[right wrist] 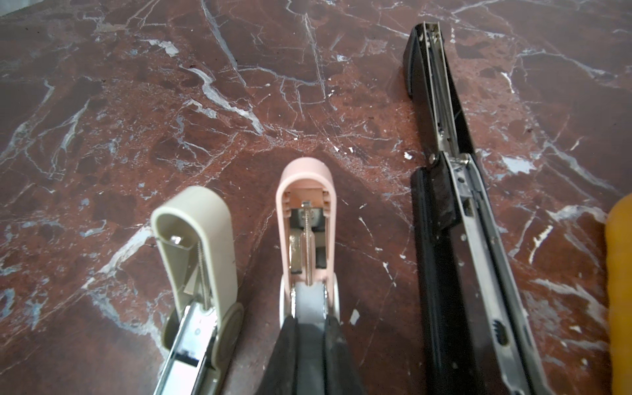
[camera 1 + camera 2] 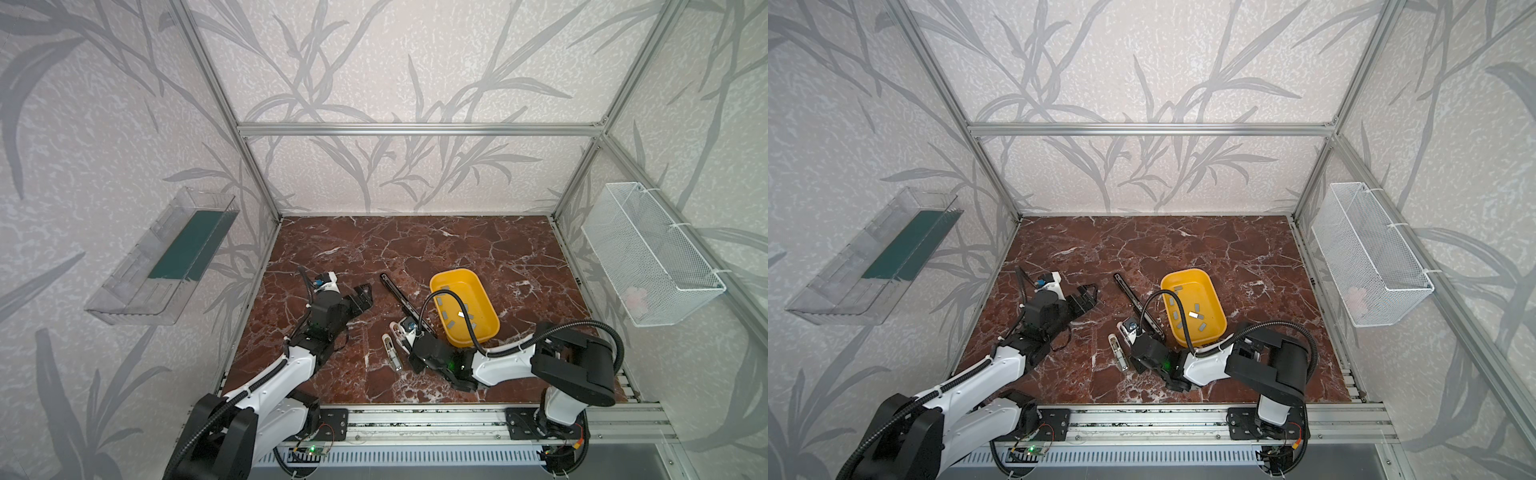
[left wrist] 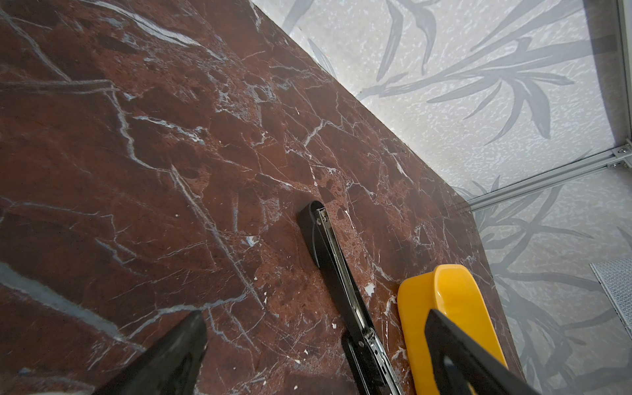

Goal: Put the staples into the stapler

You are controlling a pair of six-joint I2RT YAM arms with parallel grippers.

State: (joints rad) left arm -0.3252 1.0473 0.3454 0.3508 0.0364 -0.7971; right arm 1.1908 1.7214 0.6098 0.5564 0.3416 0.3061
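Right claw (image 1: 310,322) pinches grey metal staple strip (image 1: 309,301), lengthwise in line with open pink mini stapler (image 1: 306,191) just ahead. Left claw (image 2: 368,297) gapes empty, well apart.

The left arm (image 2: 291,368) is stretching forward, left gripper (image 2: 365,296) gaping wide. The right arm (image 2: 498,362) is bending inward, right gripper (image 1: 309,321) pinching what looks like a grey staple strip (image 1: 308,302).

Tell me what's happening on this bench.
The right gripper, jaws shut on a grey staple strip, holds it at the channel of the opened pink stapler. A beige stapler and a long black stapler lie open either side of it. More staples wait in the yellow tray. The left gripper hovers open and empty beside the black stapler.
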